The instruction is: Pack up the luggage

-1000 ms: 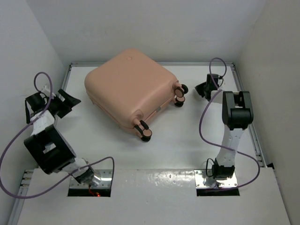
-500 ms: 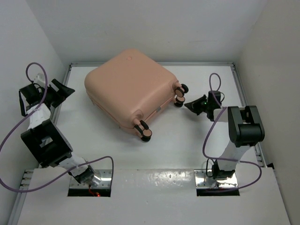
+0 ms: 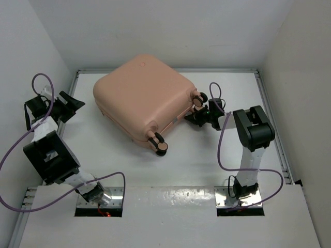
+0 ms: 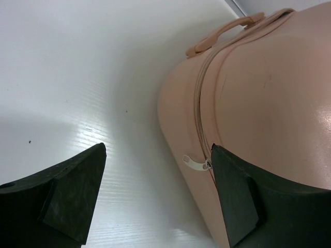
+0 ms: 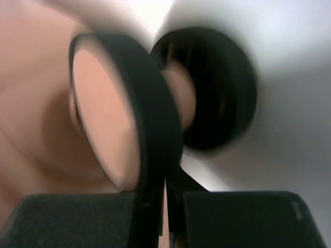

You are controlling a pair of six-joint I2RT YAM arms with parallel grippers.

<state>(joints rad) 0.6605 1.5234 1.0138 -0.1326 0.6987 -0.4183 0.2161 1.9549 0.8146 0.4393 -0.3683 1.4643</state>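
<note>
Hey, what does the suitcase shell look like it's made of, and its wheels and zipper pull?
Luggage shell: likely hard moulded plastic, peach, smooth satin finish; it shows a soft sheen and rigid rounded corners. Wheels: peach plastic-looking hub inside a black rim, possibly rubber; the view is blurred. Zipper pull: small pale tab, plastic or painted metal, can't tell.

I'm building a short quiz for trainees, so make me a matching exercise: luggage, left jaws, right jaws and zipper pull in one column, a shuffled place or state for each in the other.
Column one:
1 luggage
2 left jaws
3 right jaws
4 zipper pull

Column two:
a shut, close by a wheel
b lying closed on the table
c open wide, facing the case's side
d pale, on the side seam

Pairs: 1-b, 2-c, 3-a, 4-d
</note>
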